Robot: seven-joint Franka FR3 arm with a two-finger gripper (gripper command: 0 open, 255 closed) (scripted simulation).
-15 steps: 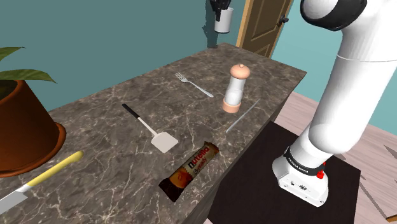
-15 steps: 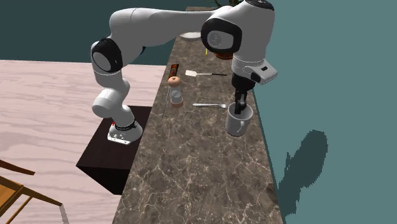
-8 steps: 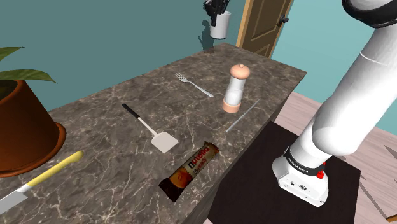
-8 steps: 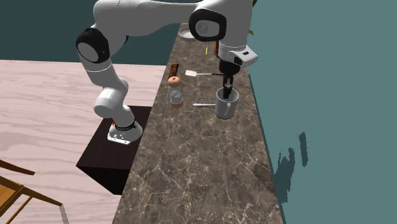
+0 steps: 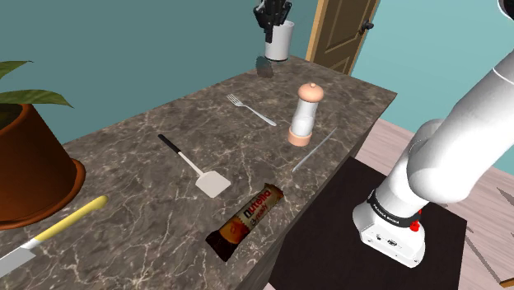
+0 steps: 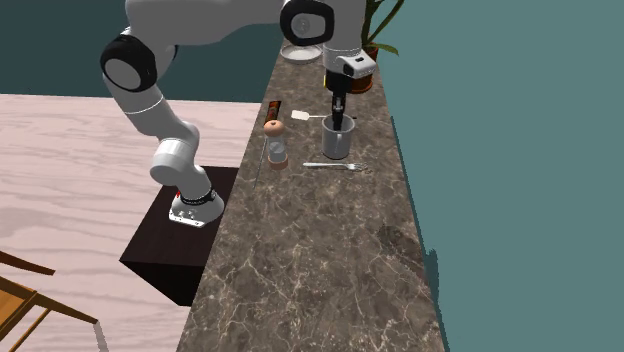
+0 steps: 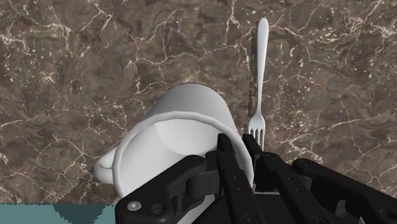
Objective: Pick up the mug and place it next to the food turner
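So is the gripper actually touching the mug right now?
Touching. The wrist view shows the gripper clamping the mug wall between its fingers, one inside, one outside.

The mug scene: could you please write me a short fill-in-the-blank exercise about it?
The end effector holds the mug by its ____.
The utensil on the counter nearest the mug is a ____.
The pepper grinder stands ____.
Missing words: rim; fork; upright.

One mug point(image 7: 181, 124), one fork point(image 7: 259, 70), one turner point(image 5: 200, 170)
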